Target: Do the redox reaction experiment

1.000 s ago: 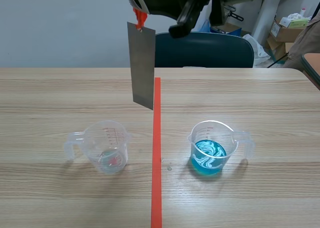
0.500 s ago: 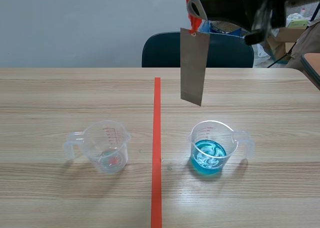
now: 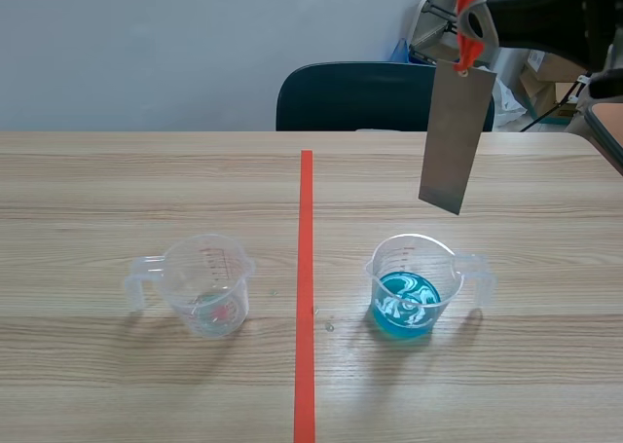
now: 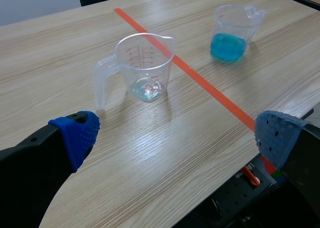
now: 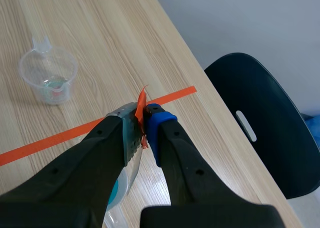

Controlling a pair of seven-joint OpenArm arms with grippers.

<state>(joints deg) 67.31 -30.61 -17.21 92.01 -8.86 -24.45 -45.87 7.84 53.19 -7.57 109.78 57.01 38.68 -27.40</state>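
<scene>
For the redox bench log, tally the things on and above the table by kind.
measuring cups: 2 (nearly empty cup, cup of blue liquid)
metal sheet: 1
total: 3

Metal sheet [image 3: 454, 136] mostly hidden beneath right claw [image 5: 143, 119] in wrist view; contents of clear cup [image 3: 209, 287] indistinct.

The metal sheet [image 3: 455, 136] hangs from the right gripper's [image 3: 470, 32] closed jaws, the filled cup [image 3: 411, 287] on the table [image 3: 117, 385] below. The other cup [image 4: 144, 67] stands ahead of the left gripper's [image 4: 177, 133] parted jaws, on the near side of the tape line [image 3: 305, 297].
</scene>
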